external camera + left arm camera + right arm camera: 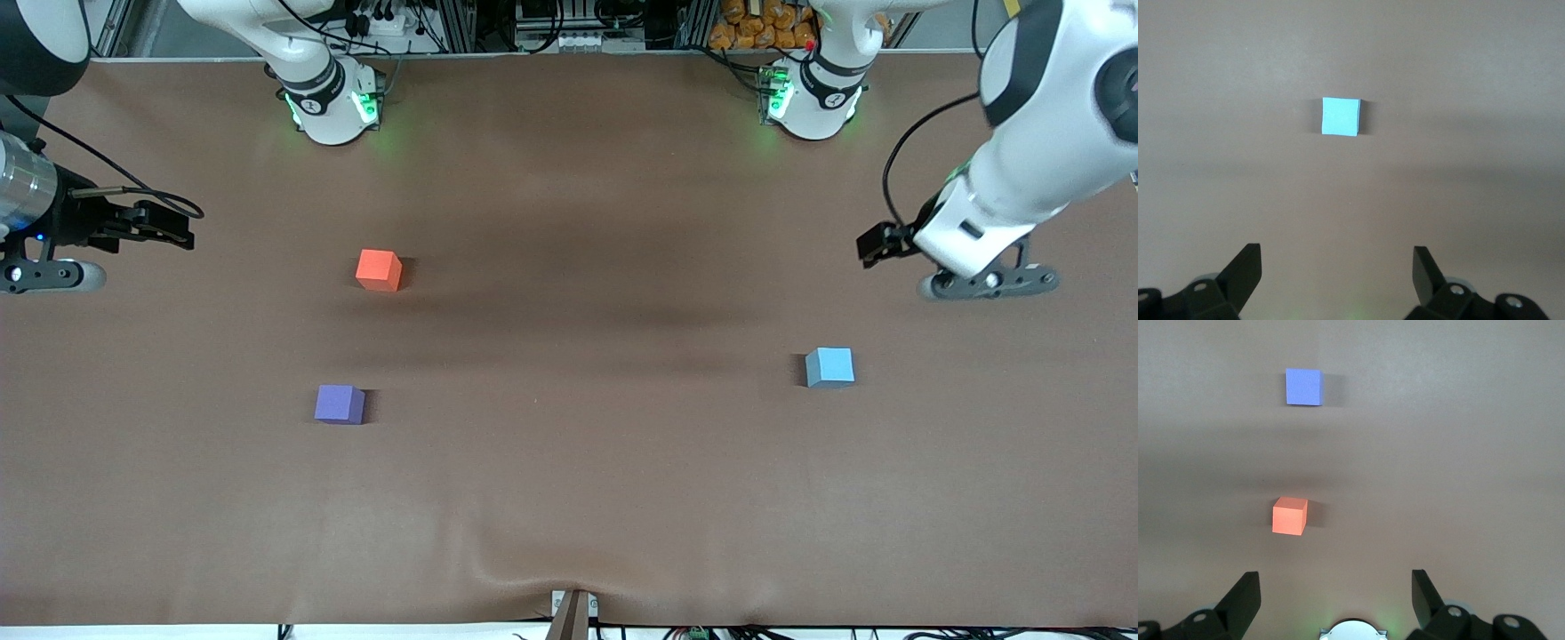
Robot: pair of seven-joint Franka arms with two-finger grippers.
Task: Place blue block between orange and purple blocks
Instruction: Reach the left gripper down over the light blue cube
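Between orange block (379, 269) and purple block (339, 404), bare cloth.

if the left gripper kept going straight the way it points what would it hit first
Probably the bare table. The open left gripper points down at the cloth, with the blue block lying ahead of its fingers, though depth is unclear.

Showing plain sky-blue on the blue block (829, 367), bright orange-red on the orange block (379, 269), dark violet on the purple block (339, 404), and flat unpatterned brown across the bench (569, 498).
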